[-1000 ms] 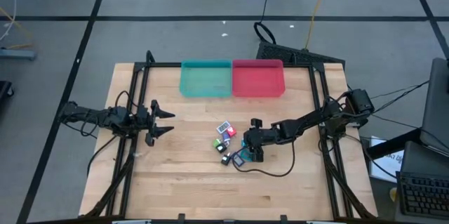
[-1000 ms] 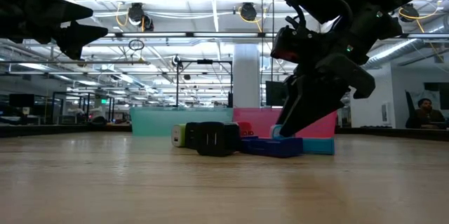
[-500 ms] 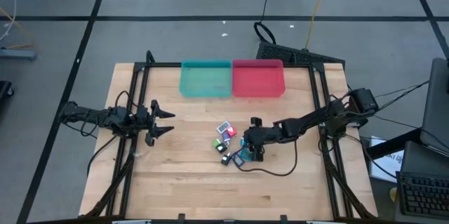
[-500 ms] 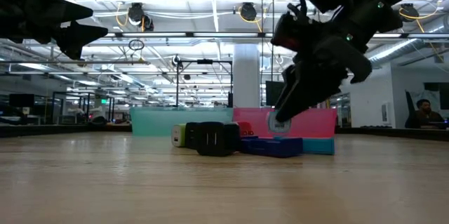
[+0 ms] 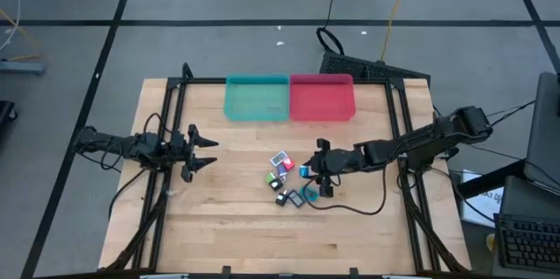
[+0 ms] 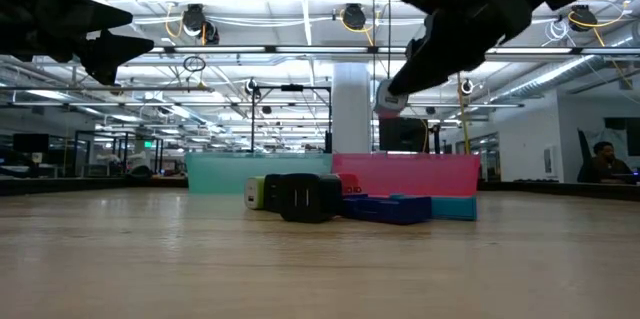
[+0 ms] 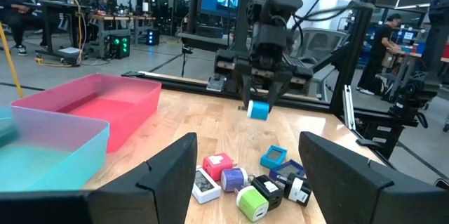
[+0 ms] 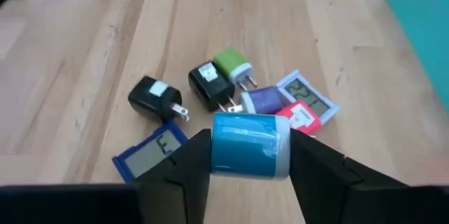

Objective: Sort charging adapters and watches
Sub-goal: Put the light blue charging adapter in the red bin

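My right gripper (image 5: 308, 172) is shut on a light blue charging adapter (image 8: 249, 145), well above the table just right of the pile; the low view shows the block (image 6: 390, 99) high above the wood. The pile (image 5: 285, 179) lies on the table: black (image 8: 158, 97), green (image 8: 233, 62), purple (image 8: 263, 100) and pink (image 8: 298, 115) adapters, a dark blue watch (image 8: 151, 147), a white-faced watch (image 8: 303, 92) and a teal watch (image 5: 310, 195). My left gripper (image 5: 206, 149) waits open at the table's left side. My right gripper pinches the light blue adapter by two opposite side faces (image 8: 221, 147), one finger on each. The fingers (image 8: 319, 171) come slanting down from the table's right. The block is lifted clear of the table and the pile, seen also from the left wrist (image 7: 258, 109).
A teal bin (image 5: 256, 98) and a pink bin (image 5: 321, 97) stand side by side at the far edge. My right arm's black cable (image 5: 350, 212) hangs above the wood near the pile. Bare wood lies around the pile and toward the near edge (image 5: 262, 244).
My right gripper has risen from table level at the pile's right side, carrying the light blue adapter up clear of the other pieces, and has drawn slightly toward the right and far edges. The pile has stayed where it was.
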